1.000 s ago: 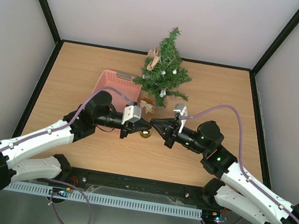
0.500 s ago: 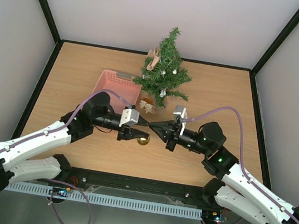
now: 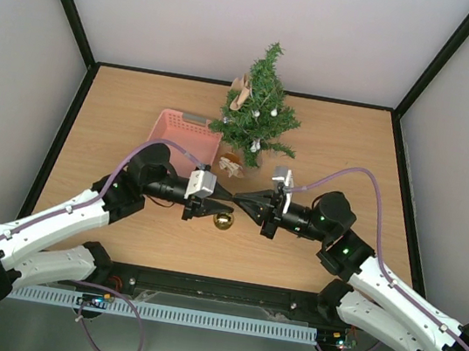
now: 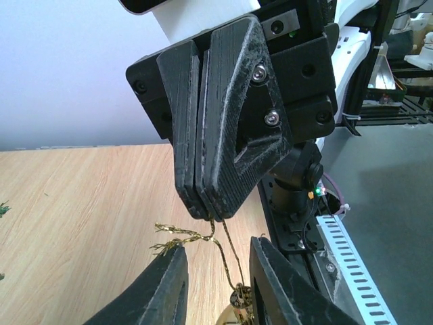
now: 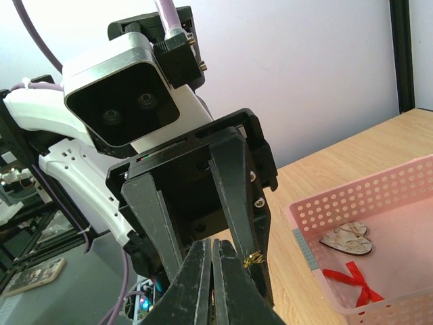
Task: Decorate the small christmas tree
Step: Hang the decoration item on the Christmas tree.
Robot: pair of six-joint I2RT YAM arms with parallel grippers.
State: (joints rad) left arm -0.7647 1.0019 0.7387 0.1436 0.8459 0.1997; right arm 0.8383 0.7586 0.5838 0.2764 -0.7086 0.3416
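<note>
The small christmas tree (image 3: 257,113) stands at the back of the table with a few small ornaments on it. A gold bauble (image 3: 223,220) hangs by a thin gold cord (image 4: 226,254) just above the wood in front of the tree. My right gripper (image 3: 238,198) is shut on that cord, and its closed jaws (image 4: 206,210) pinch the loop near the frayed knot (image 5: 254,257). My left gripper (image 3: 216,199) faces it tip to tip. The left fingers (image 4: 166,284) stand open on either side of the cord without touching it. The bauble's cap (image 4: 238,301) shows between them.
A pink basket (image 3: 184,137) sits left of the tree and holds a heart ornament (image 5: 346,238) and a red ribbon (image 5: 352,284). A pale ornament (image 3: 230,166) lies at the tree's foot. Black frame posts and white walls bound the table.
My left gripper was shut on the cord, then opened and let go. It has drawn back slightly to the left. The bauble has dropped lower and now hangs from the right gripper alone.
</note>
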